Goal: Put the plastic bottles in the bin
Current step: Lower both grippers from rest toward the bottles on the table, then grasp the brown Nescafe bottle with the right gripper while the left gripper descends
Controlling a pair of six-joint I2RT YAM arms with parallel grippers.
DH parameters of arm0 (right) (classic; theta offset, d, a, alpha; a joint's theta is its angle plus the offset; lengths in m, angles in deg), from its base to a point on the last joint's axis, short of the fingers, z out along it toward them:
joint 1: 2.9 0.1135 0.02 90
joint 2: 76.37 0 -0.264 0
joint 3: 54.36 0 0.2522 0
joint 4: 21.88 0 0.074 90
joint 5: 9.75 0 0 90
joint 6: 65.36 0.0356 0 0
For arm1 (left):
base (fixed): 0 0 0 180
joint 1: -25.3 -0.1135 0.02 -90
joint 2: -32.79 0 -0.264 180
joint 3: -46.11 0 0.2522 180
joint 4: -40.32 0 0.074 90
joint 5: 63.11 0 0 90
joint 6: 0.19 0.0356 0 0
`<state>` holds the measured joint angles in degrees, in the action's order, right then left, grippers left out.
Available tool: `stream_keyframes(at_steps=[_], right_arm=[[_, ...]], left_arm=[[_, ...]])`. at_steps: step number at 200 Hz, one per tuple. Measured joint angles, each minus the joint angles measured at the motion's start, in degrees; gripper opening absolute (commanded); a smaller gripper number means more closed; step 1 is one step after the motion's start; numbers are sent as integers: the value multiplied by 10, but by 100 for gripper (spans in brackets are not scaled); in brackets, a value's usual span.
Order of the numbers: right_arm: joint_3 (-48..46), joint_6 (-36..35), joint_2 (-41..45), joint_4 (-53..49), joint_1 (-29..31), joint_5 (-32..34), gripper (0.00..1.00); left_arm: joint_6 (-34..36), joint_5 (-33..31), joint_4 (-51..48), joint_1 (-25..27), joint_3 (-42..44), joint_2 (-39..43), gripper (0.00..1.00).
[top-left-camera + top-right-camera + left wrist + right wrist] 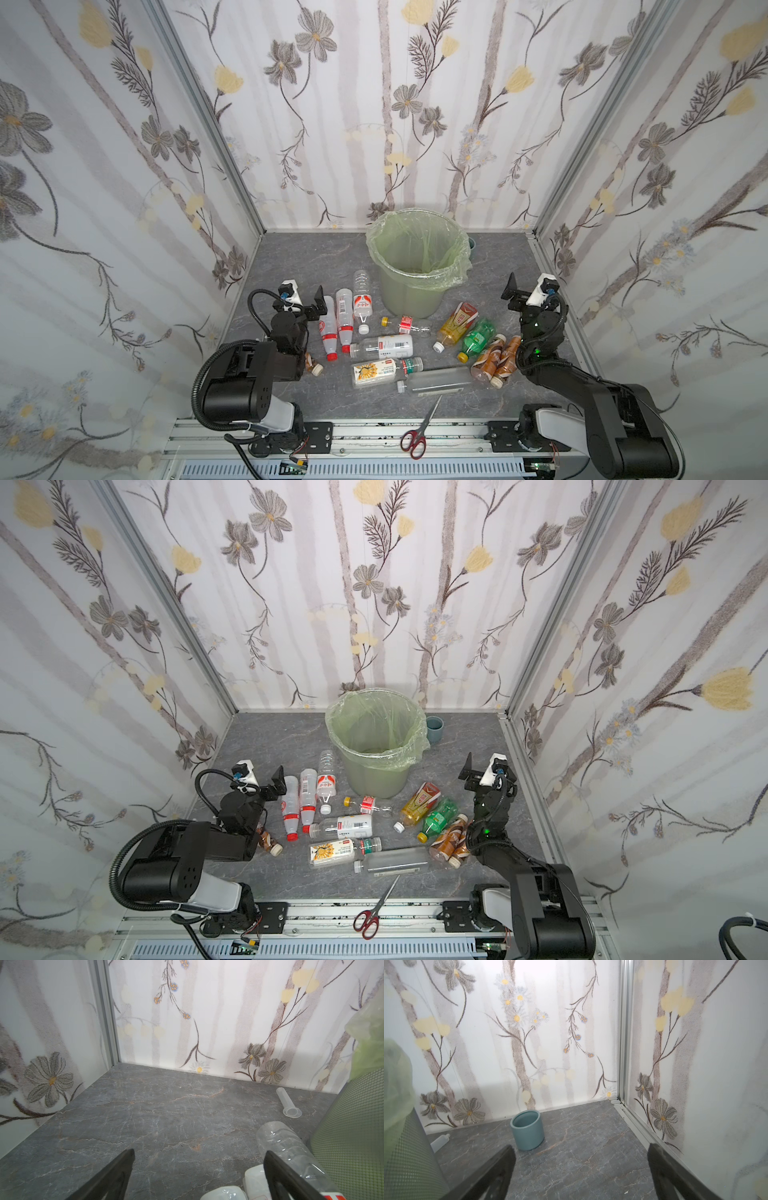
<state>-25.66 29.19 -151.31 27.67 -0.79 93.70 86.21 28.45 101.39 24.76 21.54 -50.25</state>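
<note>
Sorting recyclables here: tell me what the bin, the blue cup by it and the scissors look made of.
Bin: translucent grey-green plastic, mesh-textured wall, lined with thin pale green film.
Blue cup: probably matte ceramic, thick rim, no gloss; plastic possible.
Scissors: bright metal blades, glossy red plastic-looking handles.

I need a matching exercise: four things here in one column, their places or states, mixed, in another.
1. green plastic bottle with yellow cap
2. red-handled metal scissors
3. small blue-grey cup
4. round grey-green bin lined with pale green bag

A. handles on the front metal rail
B. just behind the bin
C. upright, far larger than any bottle
D. lying beside the amber bottle

Pairs: 1-D, 2-A, 3-B, 4-C
</note>
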Motion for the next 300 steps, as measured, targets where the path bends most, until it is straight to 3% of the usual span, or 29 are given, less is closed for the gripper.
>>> stream_keyframes(at_steps=[61,99,140,215,300], right_arm=[[121,104,126,-360,17,93,100],[130,199,167,-582,27,113,100],[111,285,211,-734,28,109,97],[69,381,225,-867,28,45,92],[69,419,186,-919,30,-15,85]], left_arm=[[-9,-92,-164,46,-67,165,100],[-8,-161,-311,104,-148,181,100],[-2,-206,-424,137,-192,183,100],[2,-234,-541,142,-250,195,100],[5,-234,-586,142,-255,207,100]])
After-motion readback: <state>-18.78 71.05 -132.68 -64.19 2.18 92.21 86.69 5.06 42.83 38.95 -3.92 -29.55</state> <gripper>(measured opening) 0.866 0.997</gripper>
